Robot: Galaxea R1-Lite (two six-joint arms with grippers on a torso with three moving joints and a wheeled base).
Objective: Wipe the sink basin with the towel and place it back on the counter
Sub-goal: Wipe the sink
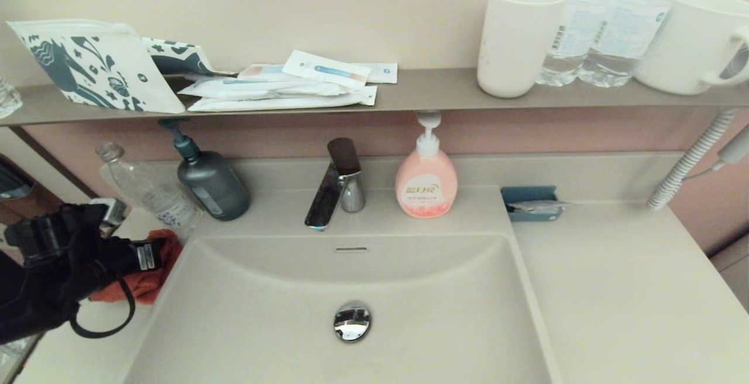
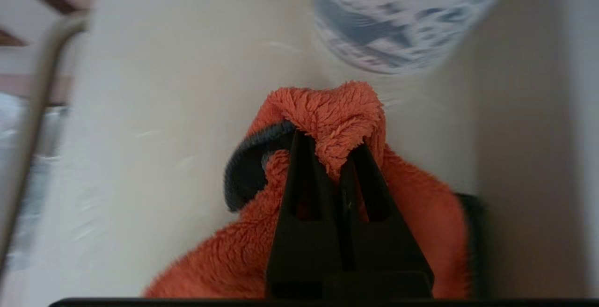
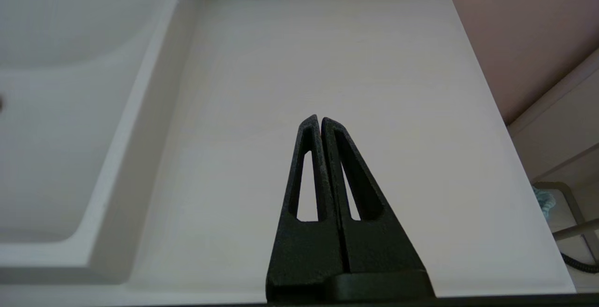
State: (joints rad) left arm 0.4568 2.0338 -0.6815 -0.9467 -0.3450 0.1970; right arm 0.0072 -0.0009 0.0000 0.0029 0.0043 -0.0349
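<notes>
Left gripper point(image 2: 327, 150) pinches the orange towel point(image 2: 337, 115) by a bunched fold, its body trailing down onto the desk point(image 1: 614, 290) left of the sink point(image 1: 263, 314); right gripper point(image 3: 320, 122) is closed, empty.

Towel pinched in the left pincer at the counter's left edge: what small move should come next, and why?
Probably carry the towel rightward over the rim and down into the sink basin. The left pincer is already shut on a fold of it, yet the cloth is on the counter beside the basin, near a clear bottle, and no wiping can start there.
</notes>
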